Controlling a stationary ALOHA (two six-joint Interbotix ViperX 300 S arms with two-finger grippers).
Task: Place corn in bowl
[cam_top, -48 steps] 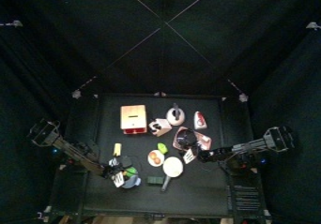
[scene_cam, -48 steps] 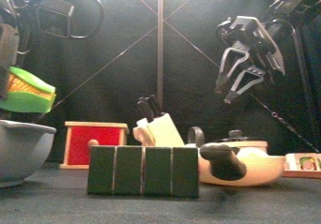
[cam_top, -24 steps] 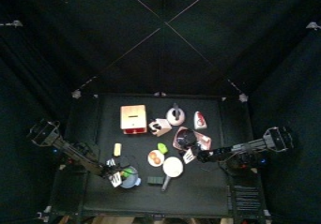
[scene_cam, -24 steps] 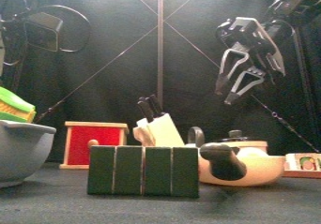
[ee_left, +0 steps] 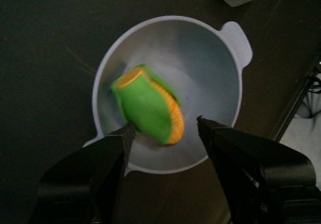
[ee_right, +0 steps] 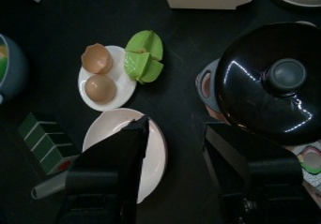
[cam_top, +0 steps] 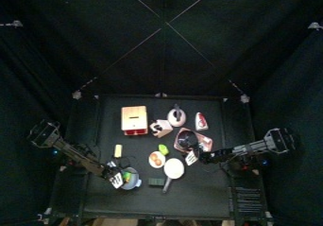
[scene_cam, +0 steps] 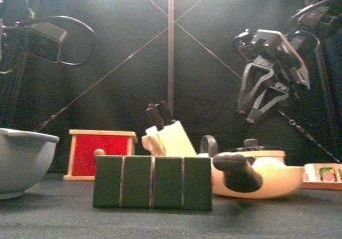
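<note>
The corn [ee_left: 150, 106], green husk with a yellow side, lies blurred inside the grey-blue bowl [ee_left: 189, 59]. My left gripper [ee_left: 166, 131] hangs just above it, jaws open, one on each side of the corn and clear of it. From above, the left gripper [cam_top: 117, 178] is over the bowl [cam_top: 130, 184] at the table's front left. At table level the bowl [scene_cam: 24, 158] stands at the far left and its wall hides the corn. My right gripper [ee_right: 175, 129] is open and empty above a pale frying pan; it hangs high at the right [scene_cam: 261, 88].
A row of dark green blocks [scene_cam: 151, 181] stands at the front middle. Behind it are a red box [scene_cam: 100, 153], a knife block [scene_cam: 167, 138] and a black-lidded pot [ee_right: 276, 73]. A small plate with brown eggs [ee_right: 98, 75] and a green piece [ee_right: 145, 57] lie beside the pale frying pan.
The corn, held above the bowl's rim a second ago, went down and now lies in the bowl. The left jaws have spread wider. The right arm has barely moved.
</note>
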